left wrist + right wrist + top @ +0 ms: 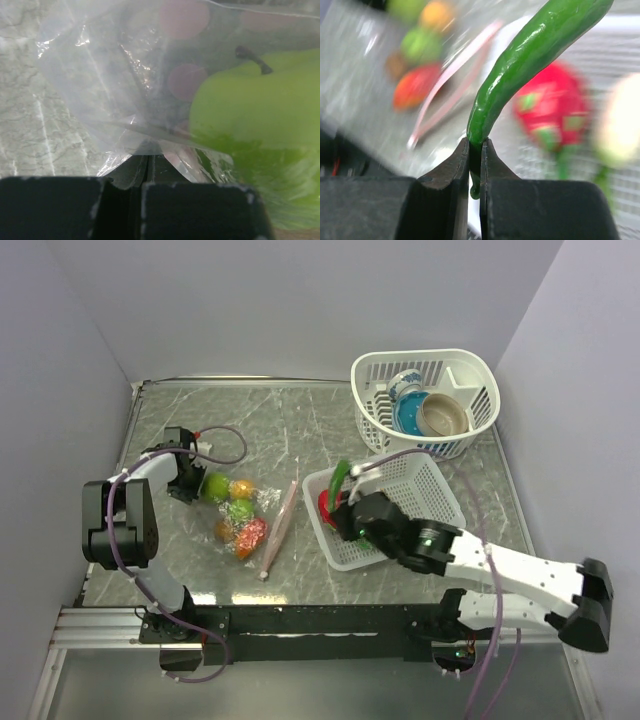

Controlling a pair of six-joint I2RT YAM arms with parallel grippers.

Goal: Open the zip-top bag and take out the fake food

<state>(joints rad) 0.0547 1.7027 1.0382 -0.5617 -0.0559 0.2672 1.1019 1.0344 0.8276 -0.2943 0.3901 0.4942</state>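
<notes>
The clear zip-top bag [243, 518] lies left of centre, its pinkish zip strip [281, 522] facing right. Green, orange and red fake food pieces [240, 510] are still inside. My left gripper [190, 480] is shut on the bag's far-left plastic [145, 145], with a green apple [250, 125] just beyond it. My right gripper [347, 502] is shut on the stem end of a green chili [520, 65] and holds it over the rectangular white basket [420, 490]. A red piece [550, 107] and a cream piece [620, 120] lie in that basket.
A round white slotted basket [470, 370] stands at the back right and holds a blue-patterned cup [405, 390] and a tan bowl [442, 415]. Walls close in the table on the left, back and right.
</notes>
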